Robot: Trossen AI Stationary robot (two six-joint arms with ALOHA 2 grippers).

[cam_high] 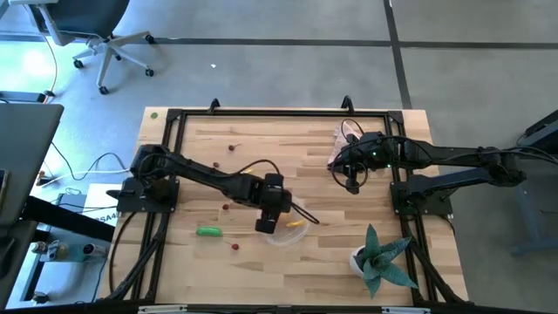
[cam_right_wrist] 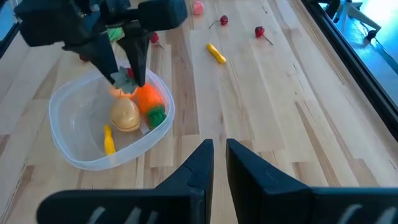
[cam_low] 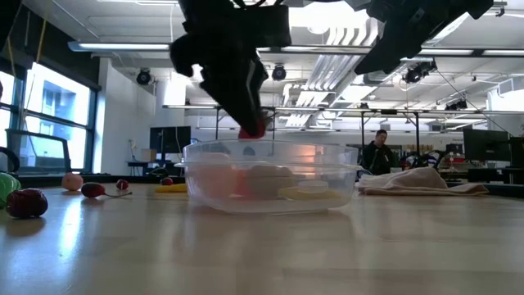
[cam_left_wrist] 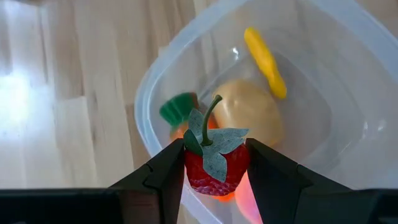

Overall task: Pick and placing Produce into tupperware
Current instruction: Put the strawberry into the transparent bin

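Red and leafy, a toy strawberry [cam_left_wrist: 214,163] sits clamped between the two fingers of the left gripper [cam_left_wrist: 214,171], its green stem pointing up and away from the fingers toward the inside of the clear container [cam_high: 288,228] below. The berry hangs just above the container's rim, over the side nearest the left arm. Inside the container lie an orange carrot [cam_right_wrist: 149,99] with its green top toward the container's wall, a tan ball [cam_right_wrist: 125,114] touching the carrot, and a yellow stick [cam_right_wrist: 109,139] lying apart from both, its long axis running roughly along the container's wall. The container stands on the wooden tabletop [cam_high: 261,253] a little toward the front edge, about midway between the side edges. A green pod [cam_high: 208,231] lies on the tabletop toward the left edge, long axis parallel to the front edge, with small red berries [cam_high: 234,246] scattered near it. The right gripper [cam_right_wrist: 217,163] waits above the tabletop near the right edge, its fingers nearly together and holding nothing, beside a pink cloth [cam_high: 340,146].
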